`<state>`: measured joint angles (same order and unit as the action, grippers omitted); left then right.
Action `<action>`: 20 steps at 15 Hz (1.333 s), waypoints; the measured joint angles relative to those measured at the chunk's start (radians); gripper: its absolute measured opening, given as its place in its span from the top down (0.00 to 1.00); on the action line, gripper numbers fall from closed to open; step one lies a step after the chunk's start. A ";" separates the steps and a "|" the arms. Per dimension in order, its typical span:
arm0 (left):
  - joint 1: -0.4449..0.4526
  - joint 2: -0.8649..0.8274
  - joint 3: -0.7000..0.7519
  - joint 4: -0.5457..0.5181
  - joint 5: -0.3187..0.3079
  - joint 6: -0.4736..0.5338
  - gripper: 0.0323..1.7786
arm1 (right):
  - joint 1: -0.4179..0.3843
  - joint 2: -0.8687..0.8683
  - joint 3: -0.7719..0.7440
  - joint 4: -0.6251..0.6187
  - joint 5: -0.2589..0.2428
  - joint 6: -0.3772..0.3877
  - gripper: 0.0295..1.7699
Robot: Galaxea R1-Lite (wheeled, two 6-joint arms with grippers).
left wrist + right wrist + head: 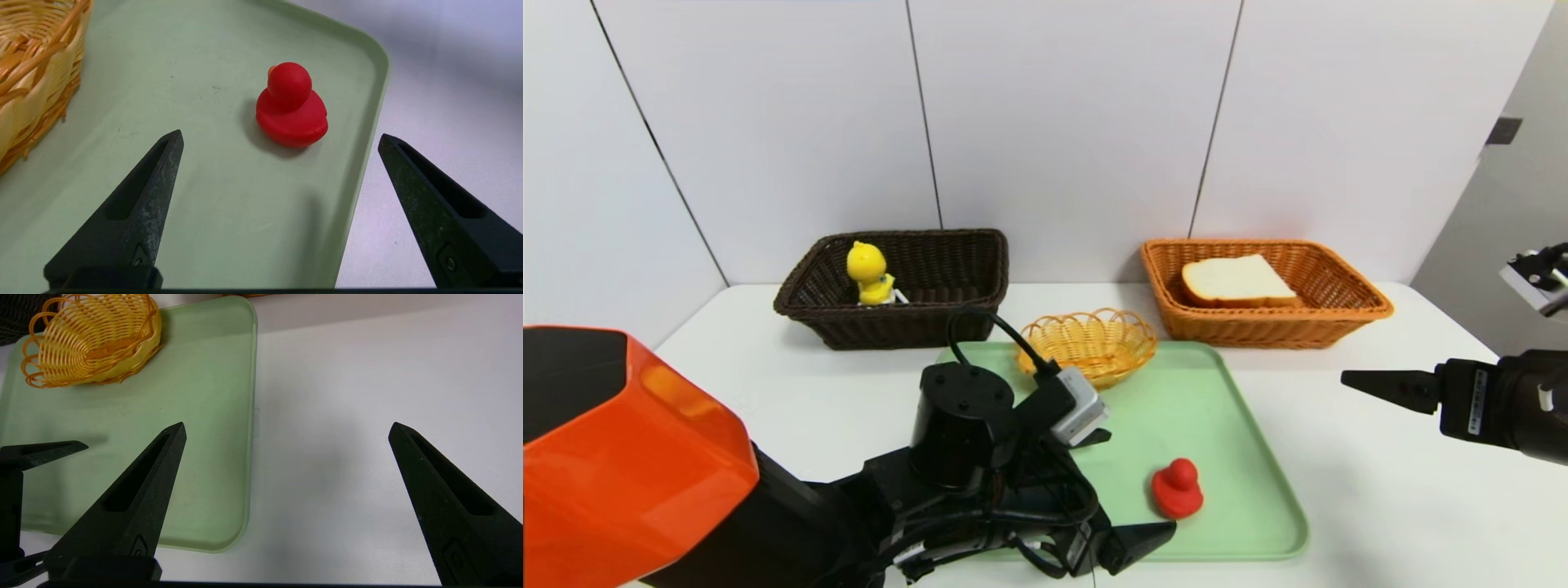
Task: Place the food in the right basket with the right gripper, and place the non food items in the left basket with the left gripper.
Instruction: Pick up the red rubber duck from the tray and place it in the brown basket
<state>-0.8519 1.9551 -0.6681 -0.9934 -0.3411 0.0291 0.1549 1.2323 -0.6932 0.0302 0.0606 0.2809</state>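
A smooth white desk [1380, 506] stood before plain white wall panels [1062, 114] divided by thin dark seams. Toward its rear sat two rectangular wicker baskets with flared sides: the dark brown left basket [947, 322] held an upright yellow chick toy [869, 273], and the orange-tan right basket [1339, 306] held a slice of white bread [1235, 282] with a tan crust, lying flat. Between and in front of them lay a pale green tray [1241, 425] with rounded corners and a low lip, carrying a small round yellow basket [1088, 343] with a scalloped rim at its rear edge. The glossy red rubber duck [291, 107] stood upright on the tray near its front right corner. The left claw [280, 141] hung just short of the duck, its pointed black fingers [139, 200] spread wide and empty. The right claw [286, 430] hovered over bare desk right of the tray, likewise wide apart and empty.
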 joint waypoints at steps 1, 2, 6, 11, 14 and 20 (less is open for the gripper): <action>-0.006 0.009 -0.008 0.000 0.001 0.000 0.05 | -0.002 0.003 -0.002 0.000 0.000 0.000 0.03; -0.016 0.016 -0.012 0.000 0.001 0.000 0.05 | -0.004 0.004 -0.003 0.001 0.000 0.000 0.03; -0.042 0.048 -0.039 -0.001 0.024 0.002 0.05 | -0.016 0.009 -0.006 0.000 0.000 -0.002 0.03; -0.059 0.086 -0.076 0.001 0.037 0.008 0.05 | -0.017 0.010 -0.007 0.000 0.000 -0.001 0.03; -0.061 0.108 -0.110 0.001 0.043 0.015 0.05 | -0.017 0.010 -0.007 0.000 0.002 -0.002 0.03; -0.068 0.156 -0.161 0.001 0.051 0.013 0.05 | -0.017 0.009 -0.014 0.000 0.005 -0.003 0.03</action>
<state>-0.9202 2.1113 -0.8289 -0.9928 -0.2896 0.0421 0.1374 1.2417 -0.7070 0.0298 0.0657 0.2779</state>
